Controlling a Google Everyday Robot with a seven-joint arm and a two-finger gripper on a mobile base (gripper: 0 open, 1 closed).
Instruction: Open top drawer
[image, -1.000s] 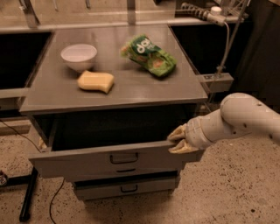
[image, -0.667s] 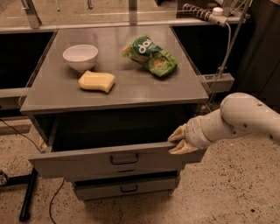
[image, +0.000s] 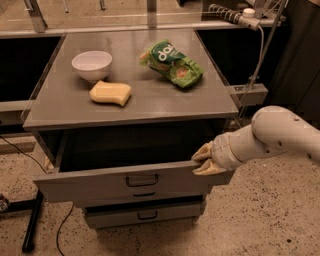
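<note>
The top drawer (image: 100, 182) is a grey metal drawer with a wide flat front and a small black bar handle (image: 141, 180). It stands pulled out from the grey cabinet, and its dark inside shows. My gripper (image: 203, 161) is at the right end of the drawer front's top edge. One finger sits behind the front panel and one in front of it, and the gripper is opening. My white arm (image: 270, 135) reaches in from the right.
A white bowl (image: 91, 65), a yellow sponge (image: 110, 93) and a green chip bag (image: 172, 63) lie on the cabinet top (image: 150, 102). Two smaller drawers (image: 145, 215) sit below. A black stand leg (image: 32, 225) and a cable cross the floor at the left.
</note>
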